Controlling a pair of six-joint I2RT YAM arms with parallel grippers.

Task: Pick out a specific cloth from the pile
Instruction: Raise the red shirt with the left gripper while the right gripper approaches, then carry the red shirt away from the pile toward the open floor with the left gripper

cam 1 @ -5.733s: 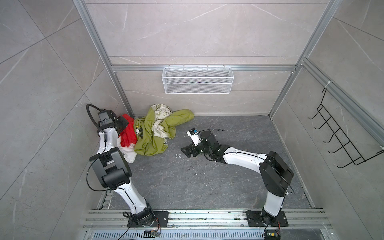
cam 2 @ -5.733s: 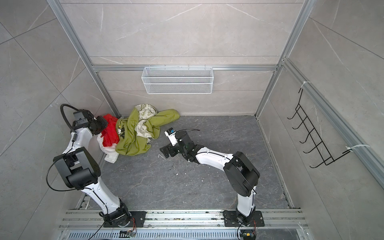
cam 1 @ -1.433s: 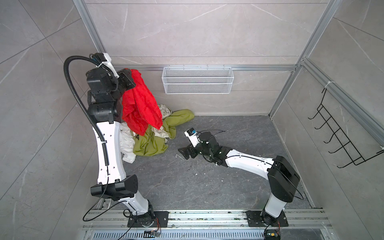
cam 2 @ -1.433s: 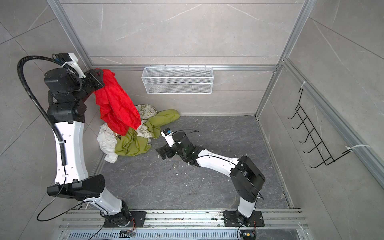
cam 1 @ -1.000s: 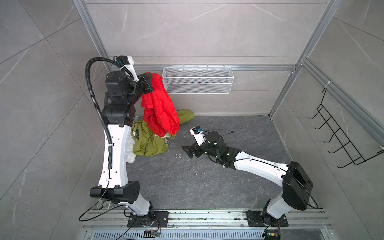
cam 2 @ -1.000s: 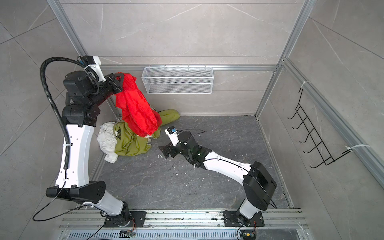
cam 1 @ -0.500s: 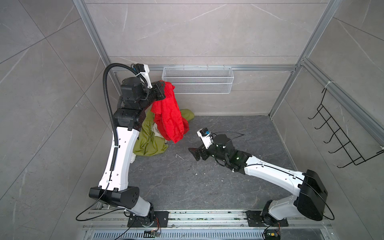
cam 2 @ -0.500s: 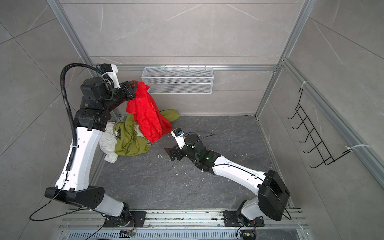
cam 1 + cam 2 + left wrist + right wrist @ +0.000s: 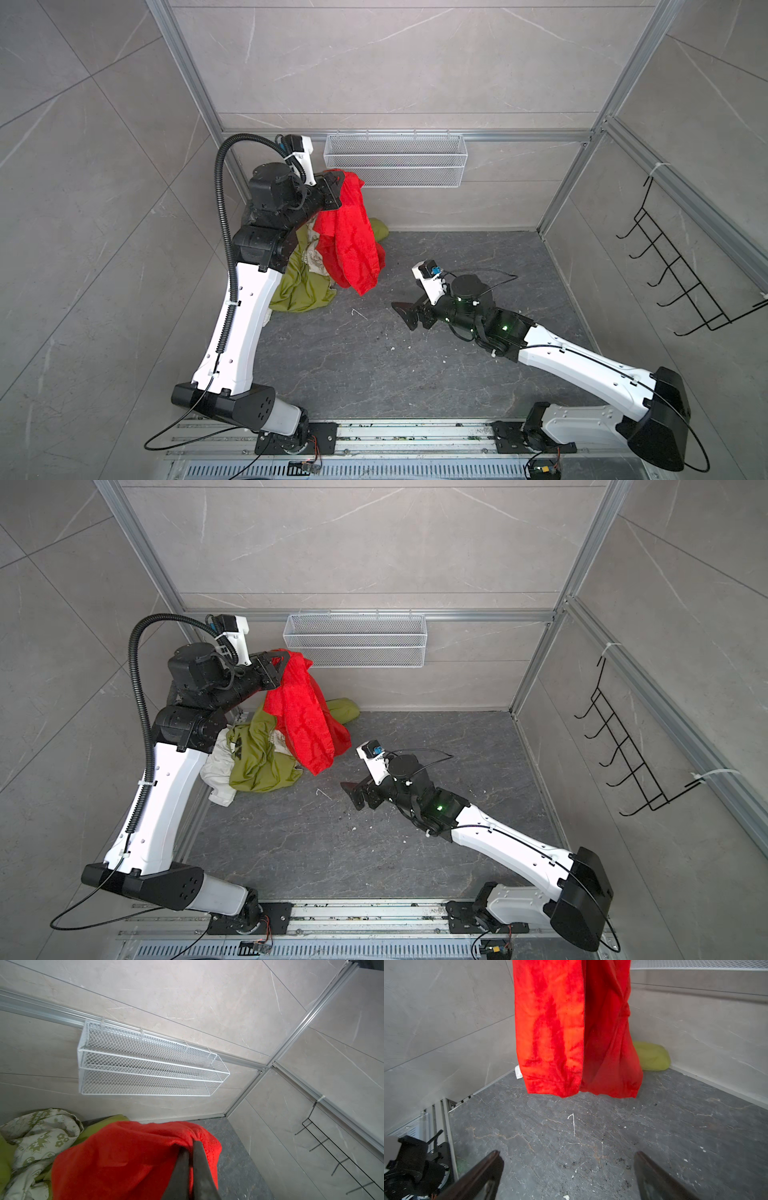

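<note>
A robot lab's mock bathroom stall is shown: tiled walls (image 9: pixel 374 62) framed in aluminium profiles (image 9: pixel 181 58), a mesh basket (image 9: pixel 395 166) hung at 12 o'clock, a hook rack (image 9: pixel 690 257) at 3 o'clock, and the left arm (image 9: pixel 245 316) and right arm (image 9: pixel 582 370) bolted to a rail (image 9: pixel 415 434) at 6 o'clock.

Fuzzy red cloth (image 9: pixel 349 245), matt stone floor (image 9: pixel 374 365)

White mesh basket (image 9: pixel 145 1068): hung on the back-wall rail, just ahead of the left gripper (image 9: pixel 190 1145), not touching. Black wire hook rack (image 9: pixel 685 266): side wall, well apart from the right gripper (image 9: pixel 568 1154). Small white bent scrap (image 9: pixel 573 1124): on grey floor (image 9: pixel 675 1136), near, ahead of right gripper.
</note>
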